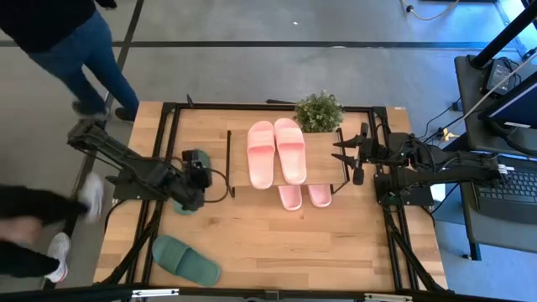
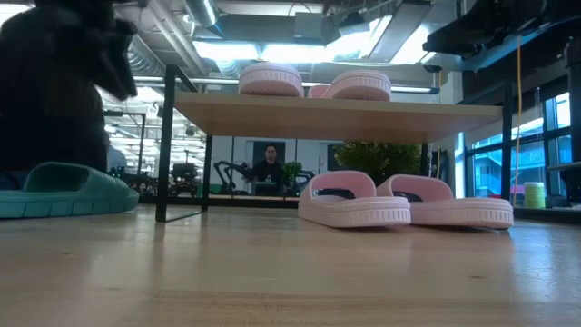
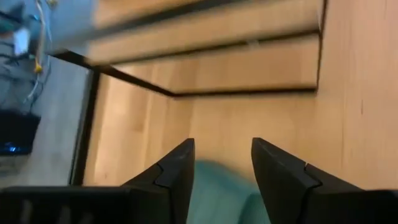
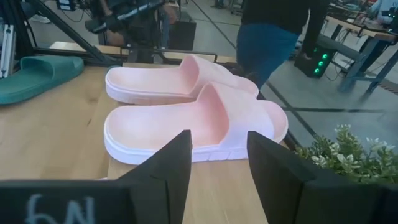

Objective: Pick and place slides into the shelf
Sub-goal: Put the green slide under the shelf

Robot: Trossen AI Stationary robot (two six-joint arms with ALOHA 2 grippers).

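The shelf (image 1: 323, 159) stands mid-table with two pink slides (image 1: 275, 151) on its top board. Two more pink slides (image 1: 304, 195) rest on the table under it, their ends poking out at the near side. One dark green slide (image 1: 185, 260) lies flat near the table's front left. A second green slide (image 1: 183, 205) lies left of the shelf, and my left gripper (image 1: 195, 180) hangs open just above it, slanting down. In the left wrist view the green slide (image 3: 224, 186) shows between the fingers; I see no touch. My right gripper (image 1: 357, 159) waits open at the shelf's right end.
A small potted plant (image 1: 319, 111) stands at the shelf's far edge. Black frame rails (image 1: 159, 168) run along the table's left and right sides. One person (image 1: 75, 50) stands beyond the far left corner, another (image 1: 33, 226) at the left edge.
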